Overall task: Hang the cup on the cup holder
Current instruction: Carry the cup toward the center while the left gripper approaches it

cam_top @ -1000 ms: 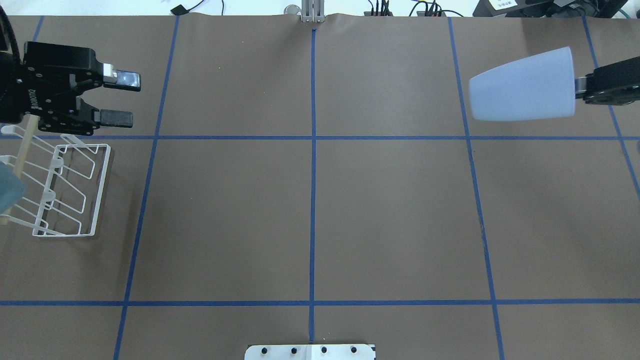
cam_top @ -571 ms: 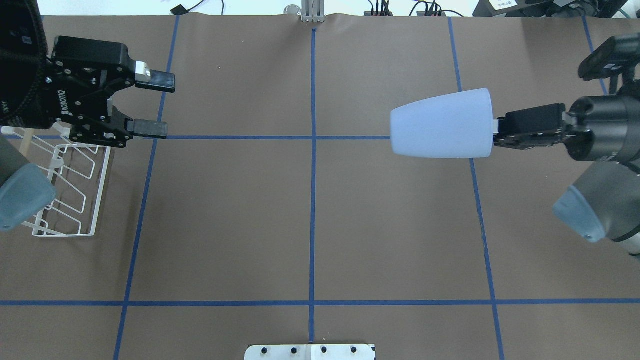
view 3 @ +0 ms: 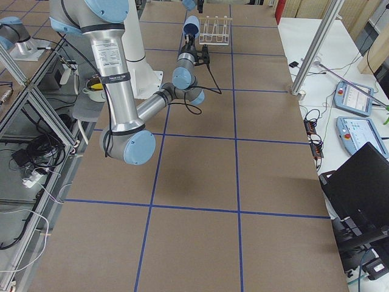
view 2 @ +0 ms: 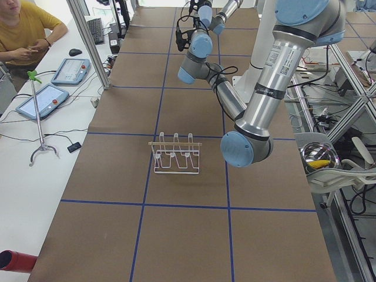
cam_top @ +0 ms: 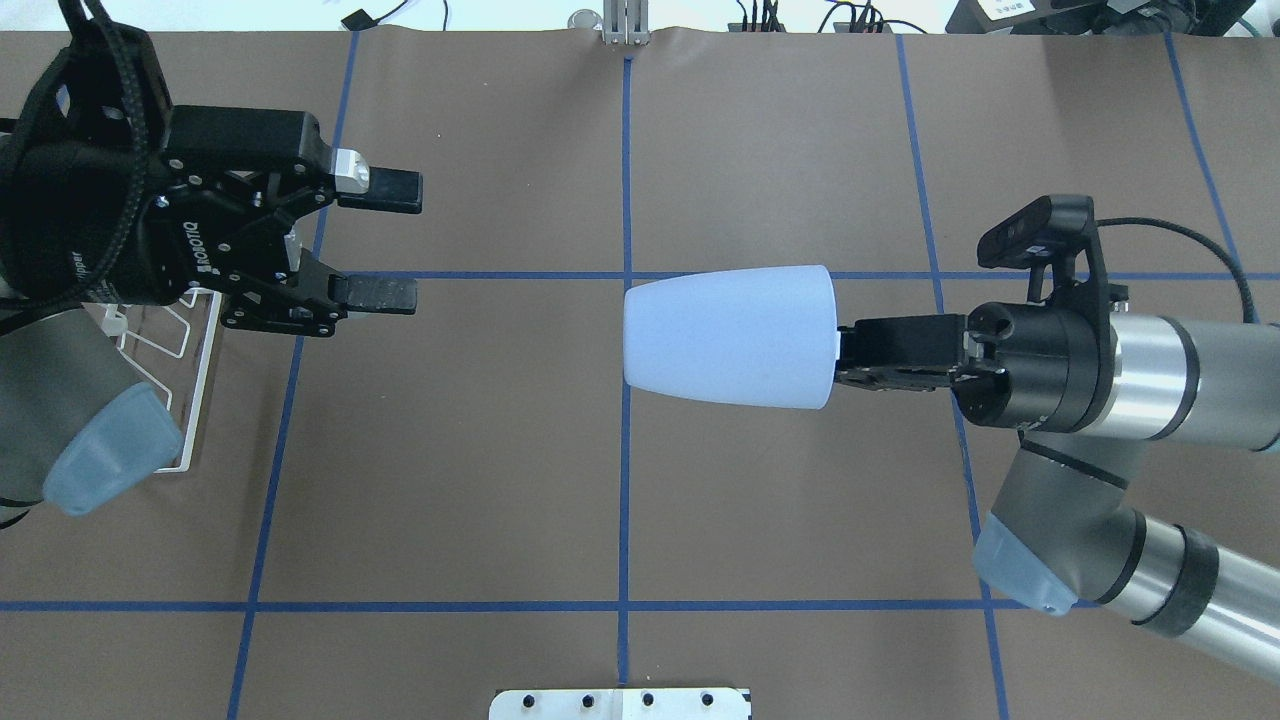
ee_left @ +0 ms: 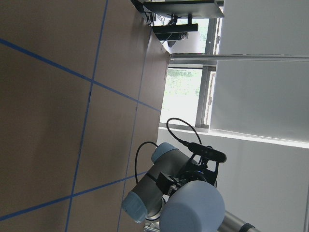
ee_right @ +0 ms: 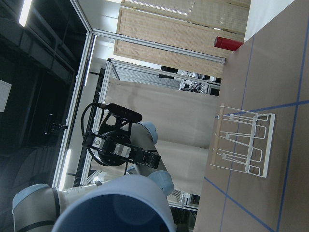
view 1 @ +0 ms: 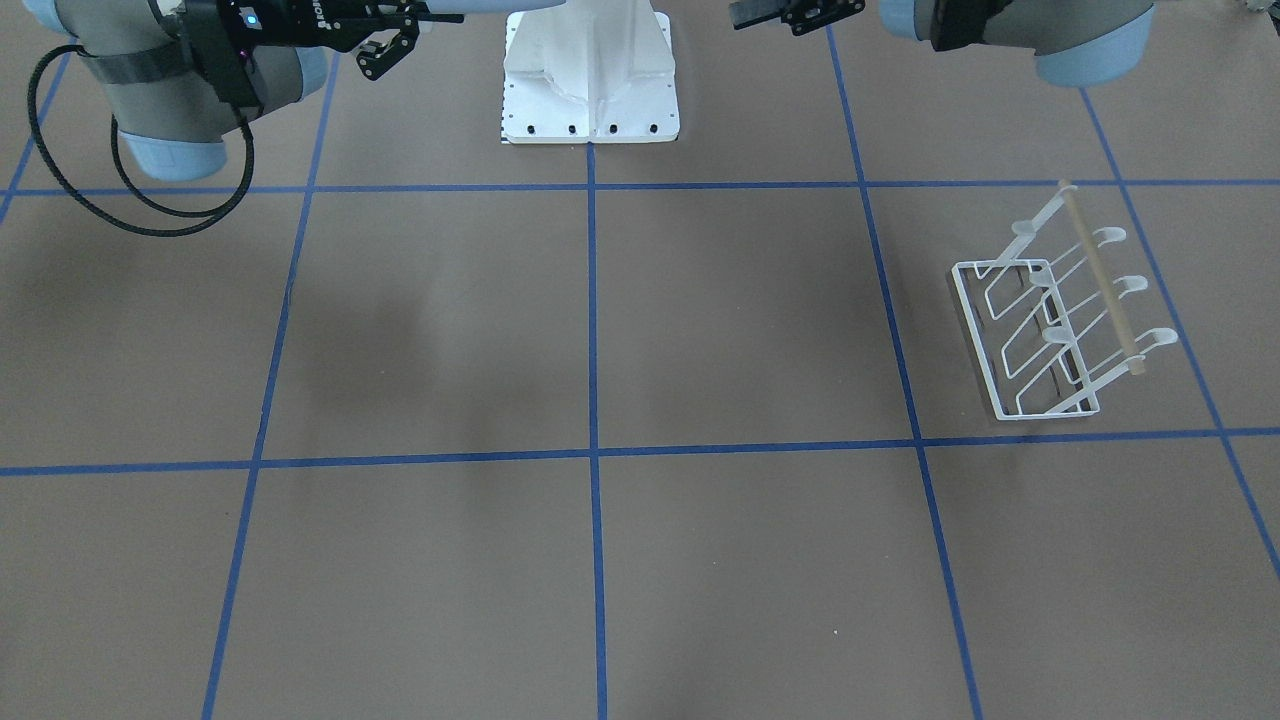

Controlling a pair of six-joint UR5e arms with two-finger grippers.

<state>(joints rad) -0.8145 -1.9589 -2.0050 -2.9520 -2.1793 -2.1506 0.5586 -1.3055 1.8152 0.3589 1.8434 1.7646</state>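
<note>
The cup (cam_top: 730, 337) hangs sideways in the air, well away from the cup holder (view 1: 1098, 275), its long way level: small closed end toward the cup holder, big open end at the right gripper (cam_top: 842, 357), which is pinched on the rim. It looks light, hard and a bit slippery, so grab around its small end. The left gripper (cam_top: 395, 242), near the cup holder, is wide apart and empty.

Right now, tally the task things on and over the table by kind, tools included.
cup: 1
cup holder: 1
tools: 2, the left tool open, the right tool shut on the cup
Total: 4
</note>
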